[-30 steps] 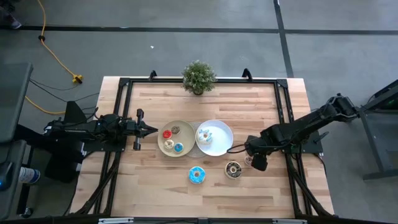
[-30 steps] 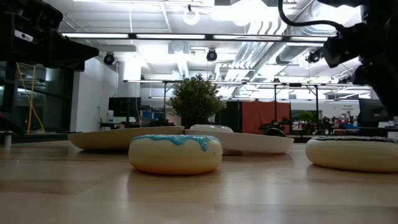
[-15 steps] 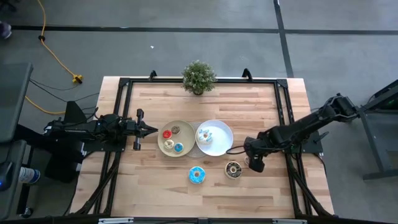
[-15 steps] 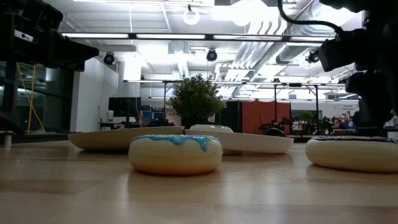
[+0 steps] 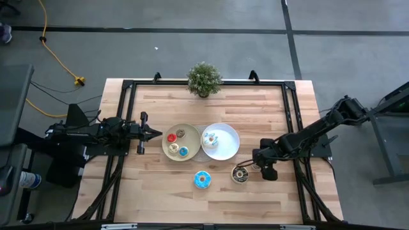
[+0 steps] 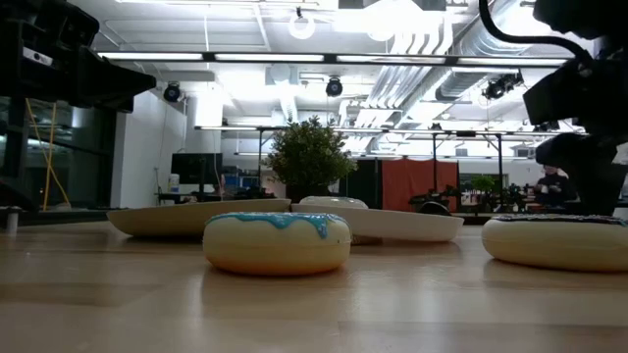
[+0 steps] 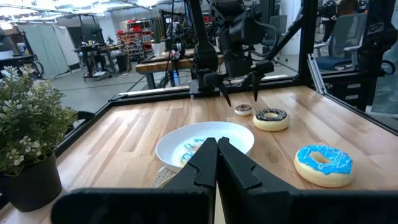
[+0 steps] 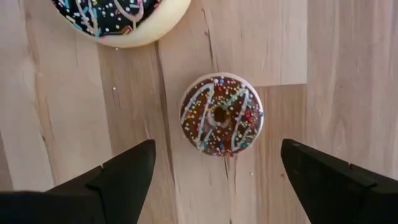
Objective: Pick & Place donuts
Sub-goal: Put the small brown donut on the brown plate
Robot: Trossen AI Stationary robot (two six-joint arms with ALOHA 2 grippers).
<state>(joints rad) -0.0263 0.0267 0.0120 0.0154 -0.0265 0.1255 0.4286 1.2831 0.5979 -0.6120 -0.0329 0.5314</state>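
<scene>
Fingers of the right tool (image 8: 211,171) stand wide apart above a small brown sprinkled donut (image 8: 221,114) on the bench (image 8: 273,37), beside a larger dark-iced donut (image 8: 121,18). The left tool (image 5: 153,133), fingers pressed together, waits beside the beige plate (image 5: 171,142).

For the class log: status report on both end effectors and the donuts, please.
Right end effector open, above small brown sprinkled donut. Left end effector shut, waiting at beige plate. Nothing blocking.
</scene>
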